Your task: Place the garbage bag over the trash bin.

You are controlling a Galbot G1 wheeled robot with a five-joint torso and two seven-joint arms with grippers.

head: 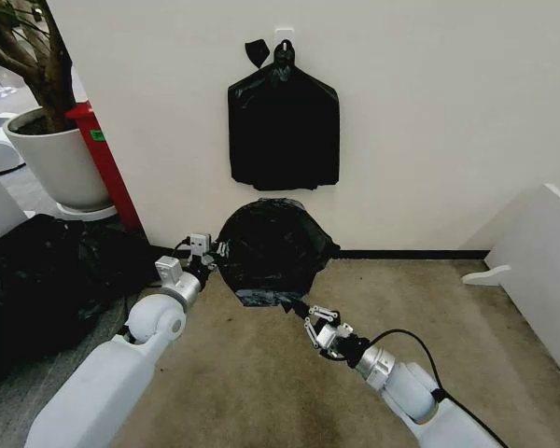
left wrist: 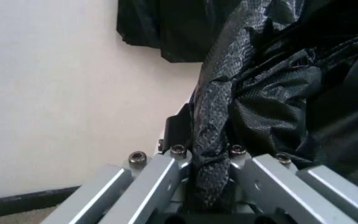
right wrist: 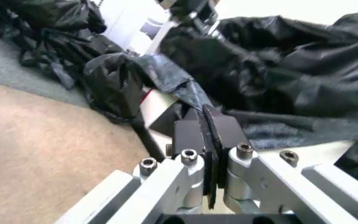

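The garbage bag (head: 273, 250) is a glossy black sheet spread into a round shape low against the wall. My left gripper (head: 217, 252) is shut on its left edge; in the left wrist view the wrinkled plastic (left wrist: 213, 116) runs down between the closed jaws of that gripper (left wrist: 207, 186). My right gripper (head: 300, 310) is shut on the bag's lower front edge, and the right wrist view shows this gripper (right wrist: 209, 126) pinching a thin fold of the bag (right wrist: 278, 79). The trash bin is hidden beneath the bag.
A flat bundle of black bags (head: 283, 131) hangs on the wall above. A white planter pot (head: 58, 166) and a red post (head: 107, 168) stand at the left, with a heap of black plastic (head: 37, 280) below. A white panel (head: 541, 271) leans at the right.
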